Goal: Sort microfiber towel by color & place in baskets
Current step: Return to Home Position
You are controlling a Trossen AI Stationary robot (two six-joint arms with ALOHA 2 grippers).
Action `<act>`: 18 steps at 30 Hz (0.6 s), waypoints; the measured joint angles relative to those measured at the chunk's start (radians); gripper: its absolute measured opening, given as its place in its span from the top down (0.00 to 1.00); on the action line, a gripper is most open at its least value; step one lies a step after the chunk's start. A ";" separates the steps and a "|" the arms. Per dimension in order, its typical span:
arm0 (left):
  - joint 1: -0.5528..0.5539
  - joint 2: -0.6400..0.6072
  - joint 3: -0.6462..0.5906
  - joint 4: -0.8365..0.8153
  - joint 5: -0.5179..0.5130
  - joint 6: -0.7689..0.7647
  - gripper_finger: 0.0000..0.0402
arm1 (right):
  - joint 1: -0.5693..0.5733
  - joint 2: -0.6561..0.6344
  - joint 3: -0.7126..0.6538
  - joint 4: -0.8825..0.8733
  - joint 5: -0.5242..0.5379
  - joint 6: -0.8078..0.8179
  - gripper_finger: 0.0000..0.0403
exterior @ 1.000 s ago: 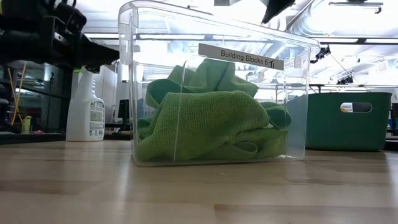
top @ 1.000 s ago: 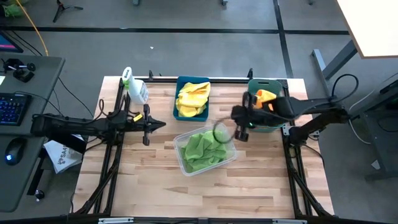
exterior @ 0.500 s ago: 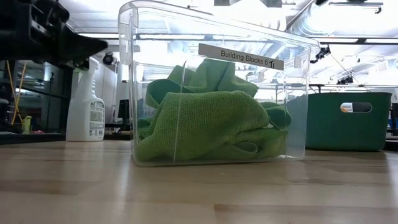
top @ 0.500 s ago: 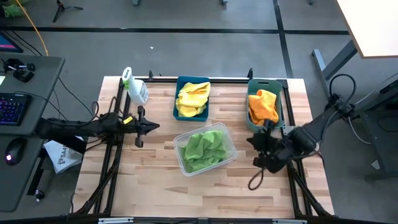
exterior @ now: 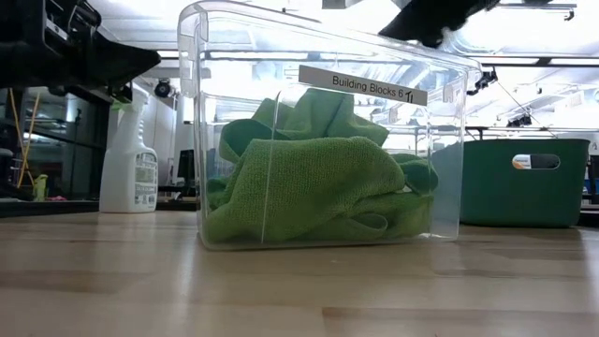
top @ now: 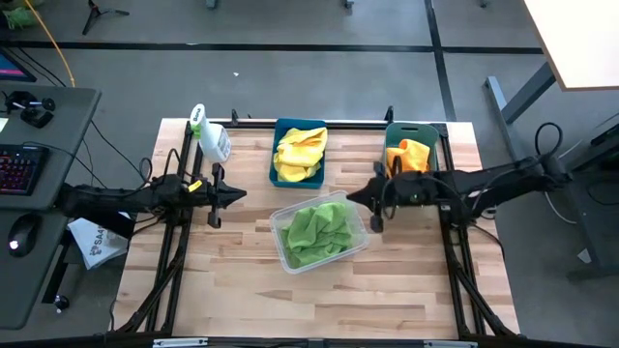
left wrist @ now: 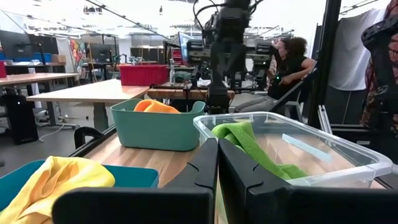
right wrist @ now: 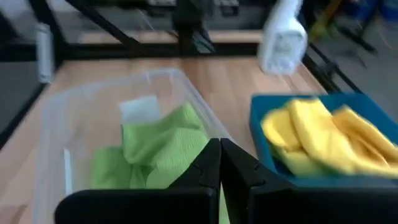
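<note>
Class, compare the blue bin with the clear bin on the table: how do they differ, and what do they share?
The blue bin is opaque; the clear bin is see-through. The blue bin holds yellow towels, the clear bin green towels. The blue bin sits square to the table edge, the clear bin skewed. Both are rectangular and open-topped.

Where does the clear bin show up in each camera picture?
High view: the clear bin sits centrally, just below the blue bin.
Low view: bin fills the middle.
Left wrist view: bin nearer than the teal bin.
Right wrist view: bin beside the blue bin.
Landmark: its green cloth, in all four.
</note>
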State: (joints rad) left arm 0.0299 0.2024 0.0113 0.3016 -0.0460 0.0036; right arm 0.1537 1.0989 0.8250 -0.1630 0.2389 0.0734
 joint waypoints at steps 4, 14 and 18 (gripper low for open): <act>0.000 0.000 0.000 0.000 0.000 0.000 1.00 | -0.077 -0.031 -0.121 0.129 -0.124 -0.078 1.00; 0.000 0.000 0.001 -0.003 0.000 0.000 1.00 | -0.060 -0.260 -0.432 0.173 -0.086 0.078 1.00; 0.000 0.000 0.001 -0.006 0.000 0.000 1.00 | 0.010 -0.359 -0.541 0.299 -0.018 0.070 1.00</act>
State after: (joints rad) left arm 0.0303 0.2024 0.0120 0.2951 -0.0456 0.0032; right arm 0.1634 0.7401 0.2836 0.1365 0.2204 0.1438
